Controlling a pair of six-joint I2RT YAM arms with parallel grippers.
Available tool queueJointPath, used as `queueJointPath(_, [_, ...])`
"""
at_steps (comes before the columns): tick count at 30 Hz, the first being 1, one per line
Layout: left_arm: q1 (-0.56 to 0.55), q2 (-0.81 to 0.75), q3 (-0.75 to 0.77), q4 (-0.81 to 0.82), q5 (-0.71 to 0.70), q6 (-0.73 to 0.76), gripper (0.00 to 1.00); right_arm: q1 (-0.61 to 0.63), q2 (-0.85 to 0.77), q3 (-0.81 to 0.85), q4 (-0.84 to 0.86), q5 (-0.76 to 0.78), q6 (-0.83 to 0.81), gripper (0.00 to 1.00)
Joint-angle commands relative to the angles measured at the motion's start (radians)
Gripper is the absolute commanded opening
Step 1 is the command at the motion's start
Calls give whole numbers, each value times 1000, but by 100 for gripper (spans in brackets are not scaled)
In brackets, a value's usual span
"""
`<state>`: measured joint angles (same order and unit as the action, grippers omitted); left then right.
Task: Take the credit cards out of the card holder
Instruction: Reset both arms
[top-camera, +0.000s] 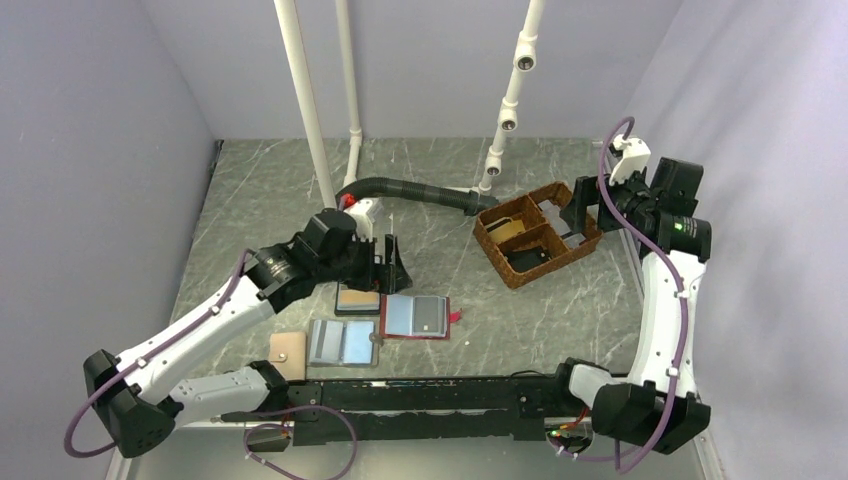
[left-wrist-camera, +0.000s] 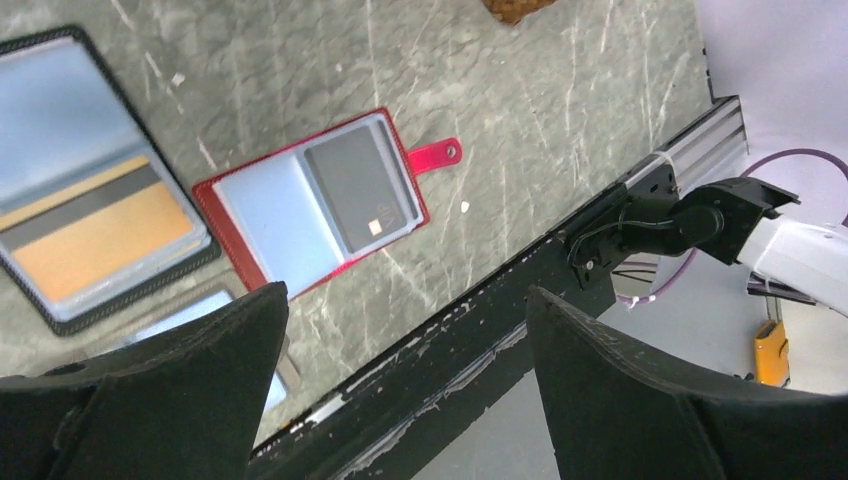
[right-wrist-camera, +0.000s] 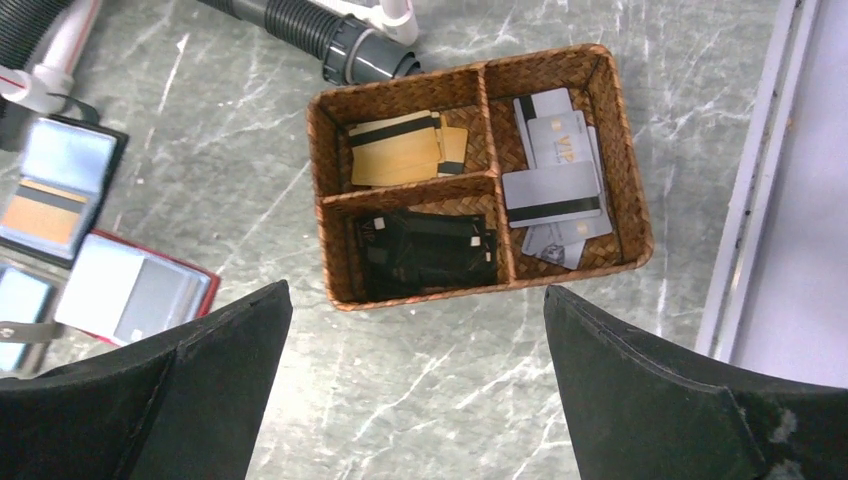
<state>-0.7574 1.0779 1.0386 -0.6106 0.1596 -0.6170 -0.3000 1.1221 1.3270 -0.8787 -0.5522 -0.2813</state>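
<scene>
1. The card holder (top-camera: 415, 317) is laid open left of the basket (right-wrist-camera: 322, 170), a grey card (left-wrist-camera: 360, 187) tucked inside.
2. The left gripper (left-wrist-camera: 403, 295) and right gripper (right-wrist-camera: 415, 290) are held wide, empty.
3. Judged thin, stiff, slick: its edge is best pinched.

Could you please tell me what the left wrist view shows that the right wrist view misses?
Only the left wrist: the red bifold card holder's snap tab and the chip on its grey card. Only the right wrist: the inside of the brown woven basket, holding tan cards, black cards and silver cards in separate compartments. Both: the card holder lying open beside the dark-framed blue wallet.
</scene>
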Motion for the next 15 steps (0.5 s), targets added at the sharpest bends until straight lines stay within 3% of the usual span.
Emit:
queueJointPath(1, [-31, -88, 18, -56, -156, -81, 95, -5, -59, 4, 10, -75, 58, 99])
queueJointPath(2, [-31, -118, 0, -39, -172, -96, 99, -5, -69, 5, 2, -102, 57, 99])
queueJointPath(8, [-30, -266, -96, 32, -230, -143, 99, -5, -87, -27, 39, -92, 181, 100])
queueJointPath(15, [-30, -266, -76, -40, -240, -103, 99, -5, -95, -22, 48, -54, 235, 100])
